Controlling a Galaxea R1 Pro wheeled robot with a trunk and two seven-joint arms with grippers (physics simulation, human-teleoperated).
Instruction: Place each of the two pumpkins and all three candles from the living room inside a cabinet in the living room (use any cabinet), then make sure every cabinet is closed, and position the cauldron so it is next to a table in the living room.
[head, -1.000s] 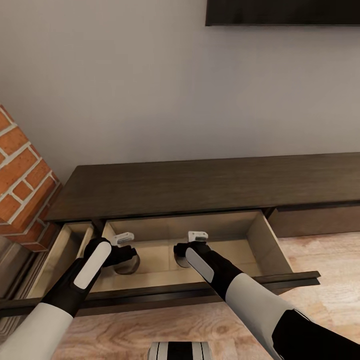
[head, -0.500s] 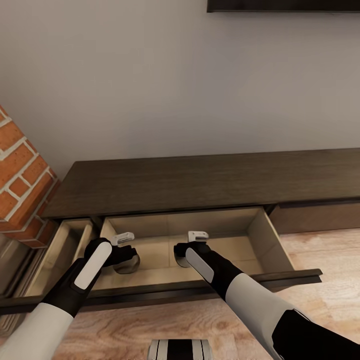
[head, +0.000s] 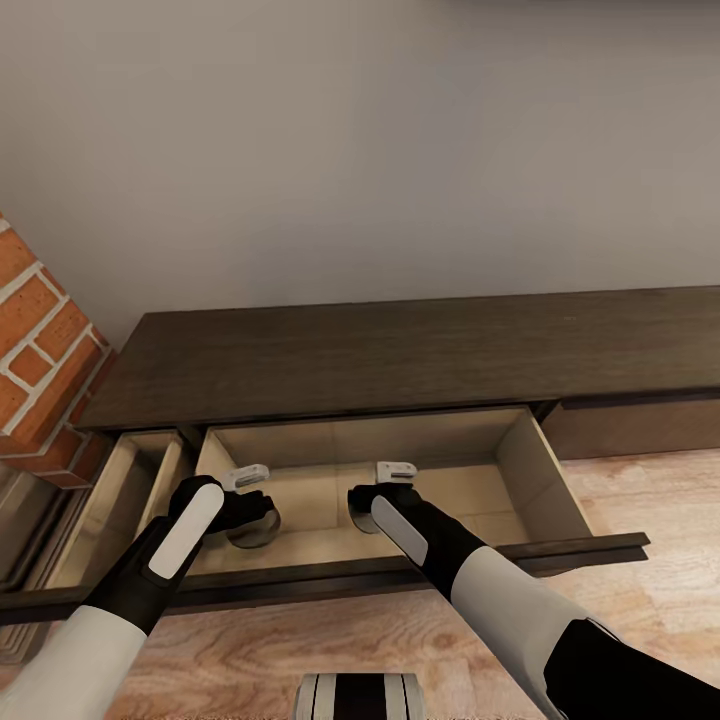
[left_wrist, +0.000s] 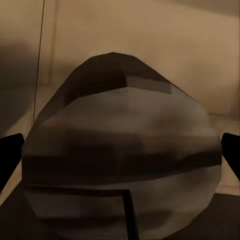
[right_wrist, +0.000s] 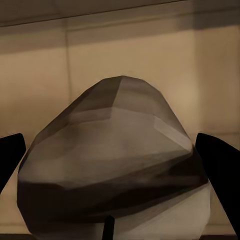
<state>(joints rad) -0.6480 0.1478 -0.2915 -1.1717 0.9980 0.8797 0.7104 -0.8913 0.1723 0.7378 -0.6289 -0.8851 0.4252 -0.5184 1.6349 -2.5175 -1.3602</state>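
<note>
Open drawer (head: 545, 478) of the cabinet (head: 400, 358), front rail nearest, both arms reached over it. Left gripper (head: 256, 506) and right gripper (head: 368, 500): fingers spread to either side of one rounded object each, (left_wrist: 122, 150) and (right_wrist: 112, 160); whether they are clamped or merely flanked cannot be told. Both objects are rendered dull grey-brown, so pumpkins are presumed, not confirmed; they are low over the pale drawer floor. Risks: rolling if released above the floor; dragging out on withdrawal; jamming against the rail when the drawer is shut. Side drawer (head: 118, 492) is also left open.
</note>
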